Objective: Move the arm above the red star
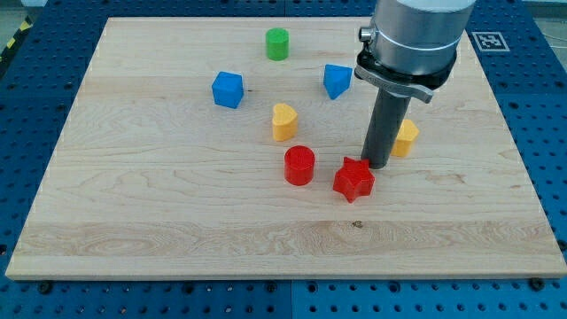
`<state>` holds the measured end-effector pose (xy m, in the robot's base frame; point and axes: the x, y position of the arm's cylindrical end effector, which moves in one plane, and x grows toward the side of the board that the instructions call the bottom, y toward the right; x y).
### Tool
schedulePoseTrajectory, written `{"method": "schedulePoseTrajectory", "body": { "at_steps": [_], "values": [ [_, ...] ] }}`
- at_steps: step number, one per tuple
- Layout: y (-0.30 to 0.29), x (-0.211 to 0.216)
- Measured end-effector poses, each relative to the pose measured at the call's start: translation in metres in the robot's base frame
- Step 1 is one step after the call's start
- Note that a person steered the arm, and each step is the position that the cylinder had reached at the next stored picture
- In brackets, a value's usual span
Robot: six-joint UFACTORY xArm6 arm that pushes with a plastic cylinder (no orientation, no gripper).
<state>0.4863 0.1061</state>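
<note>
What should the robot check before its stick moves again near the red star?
1. Red star-shaped block in plain sight: ok.
2. My tip close to the star: ok, just off its upper right edge.
3. Tip touching the star: cannot tell.
4. Red cylinder block apart from the star: ok, it sits to the view's left.
5. Yellow block behind the rod: partly hidden, shape cannot tell.
6. Star well inside the wooden board: ok.

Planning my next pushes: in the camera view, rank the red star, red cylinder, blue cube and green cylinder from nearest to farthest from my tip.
From my tip:
1. red star, touching, just lower left.
2. red cylinder, further left.
3. green cylinder, near the view's top.
4. blue cube, upper left, only slightly farther.
</note>
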Motion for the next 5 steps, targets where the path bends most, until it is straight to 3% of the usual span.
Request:
{"method": "schedulePoseTrajectory", "body": {
  "at_steps": [5],
  "values": [
    [-0.018, -0.027]
  ]
}}
